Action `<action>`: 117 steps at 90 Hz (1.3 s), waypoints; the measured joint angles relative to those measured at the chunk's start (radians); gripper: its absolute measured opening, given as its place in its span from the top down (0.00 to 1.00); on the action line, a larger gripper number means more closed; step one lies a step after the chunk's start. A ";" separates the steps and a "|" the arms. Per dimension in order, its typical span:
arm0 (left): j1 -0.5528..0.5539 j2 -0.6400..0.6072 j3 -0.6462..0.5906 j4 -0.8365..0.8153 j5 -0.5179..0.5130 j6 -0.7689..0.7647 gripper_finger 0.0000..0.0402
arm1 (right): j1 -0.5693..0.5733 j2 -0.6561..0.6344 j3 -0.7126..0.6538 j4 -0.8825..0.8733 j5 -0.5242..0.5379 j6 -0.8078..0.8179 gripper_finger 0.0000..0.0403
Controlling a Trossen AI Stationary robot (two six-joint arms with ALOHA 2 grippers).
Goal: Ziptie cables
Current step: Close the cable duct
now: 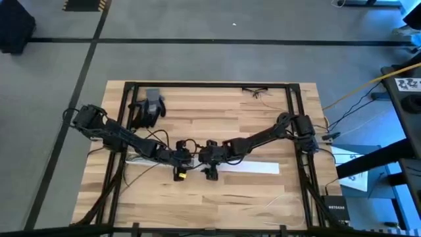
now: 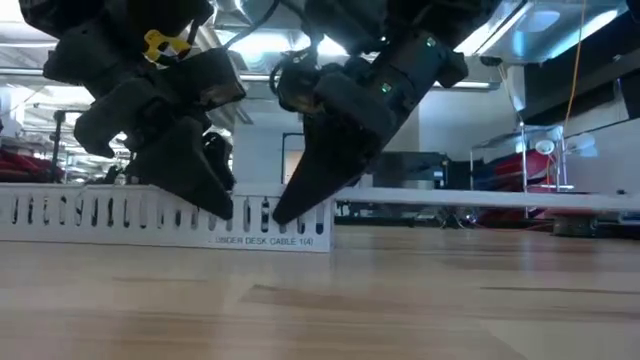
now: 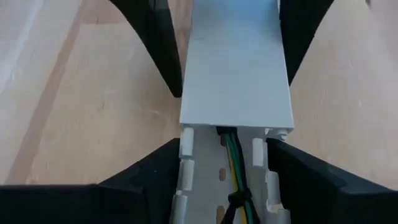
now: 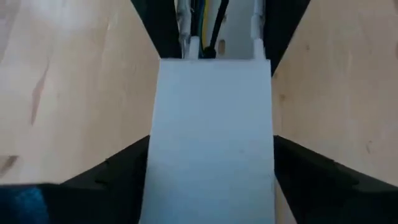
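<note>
A long white slotted duct (image 1: 148,162) lies flat on the table's middle. A smooth white cover (image 1: 253,168) sits over its right part. The cables (image 3: 231,149), green, yellow and black, lie inside the duct's uncovered channel and run under the cover's end. My left gripper (image 1: 179,163) comes down on the uncovered duct right at the cover's end. My right gripper (image 1: 210,164) faces it from the right, straddling the cover (image 4: 211,137). In the low view both point down at the duct (image 2: 120,215). My left gripper pinches the slotted duct between its two fingers, one on each side wall (image 3: 184,163), just short of the cover's end. The fingers slant down from the table's left and lie across the duct, which rests on the table. My right gripper pinches the cover by its two long edges (image 4: 153,149), close to the end nearest the cables. Its fingers slant down from the table's right, across the cover, which sits on the duct.
A grey and black object (image 1: 150,105) lies at the far left of the table, and thin loose wires (image 1: 260,92) lie at the far edge. Black frame rails (image 1: 293,118) border the table. Bare wood lies along the near side (image 1: 217,204).
</note>
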 joint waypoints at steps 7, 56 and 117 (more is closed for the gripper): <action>0.000 0.000 -0.001 -0.004 -0.001 0.002 0.44 | 0.000 0.000 0.018 -0.004 -0.013 -0.013 0.24; 0.000 -0.001 -0.003 -0.010 -0.010 -0.002 0.44 | 0.045 -0.003 0.170 -0.317 0.095 -0.091 0.24; -0.002 -0.001 -0.005 -0.005 -0.008 0.002 0.44 | 0.060 0.031 0.166 -0.257 0.144 -0.071 0.45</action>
